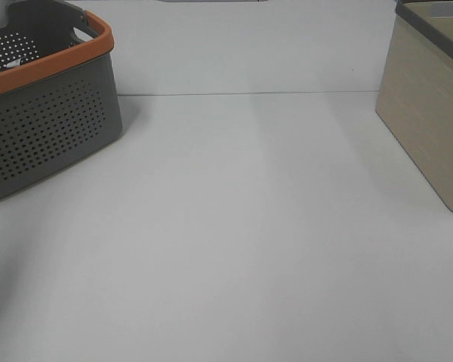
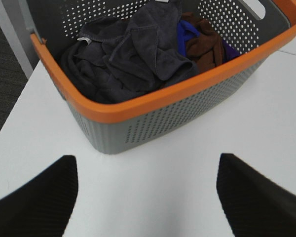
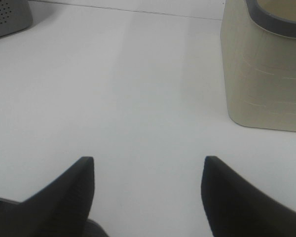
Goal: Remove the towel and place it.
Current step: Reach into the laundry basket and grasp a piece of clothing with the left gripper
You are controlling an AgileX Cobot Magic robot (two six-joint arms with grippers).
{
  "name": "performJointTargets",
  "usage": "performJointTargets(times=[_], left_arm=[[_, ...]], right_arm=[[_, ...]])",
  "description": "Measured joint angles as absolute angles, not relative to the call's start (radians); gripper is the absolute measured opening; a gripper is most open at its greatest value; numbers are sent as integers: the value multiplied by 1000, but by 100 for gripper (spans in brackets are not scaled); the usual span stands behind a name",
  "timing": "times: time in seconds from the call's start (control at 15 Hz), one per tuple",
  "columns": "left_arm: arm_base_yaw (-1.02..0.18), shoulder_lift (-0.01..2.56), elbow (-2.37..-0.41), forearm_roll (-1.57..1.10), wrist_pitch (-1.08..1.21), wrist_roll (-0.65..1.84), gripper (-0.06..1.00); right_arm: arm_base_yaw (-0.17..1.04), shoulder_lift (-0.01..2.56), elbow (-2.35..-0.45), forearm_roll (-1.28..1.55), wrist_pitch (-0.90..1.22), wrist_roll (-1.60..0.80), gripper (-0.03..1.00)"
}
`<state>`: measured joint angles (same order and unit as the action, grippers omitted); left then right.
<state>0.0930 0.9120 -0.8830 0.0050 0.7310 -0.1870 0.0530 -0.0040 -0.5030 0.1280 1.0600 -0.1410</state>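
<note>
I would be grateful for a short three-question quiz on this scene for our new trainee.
1. True or false: the towel lies crumpled inside the basket with the orange rim.
2. Pick one. The left gripper is: A) shut on the towel; B) open, outside the basket; C) open, down among the cloths.
3. Short answer: which container stands close to the right gripper?

Key
1. True.
2. B.
3. The beige bin.
</note>
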Motion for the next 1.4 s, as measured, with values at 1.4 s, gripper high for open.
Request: performJointTargets(times=[1.4], left_arm=[[93,2122,-1951,28,1036,-537,72]], right_arm=[[53,-4,-503,115,1060,-130,63]])
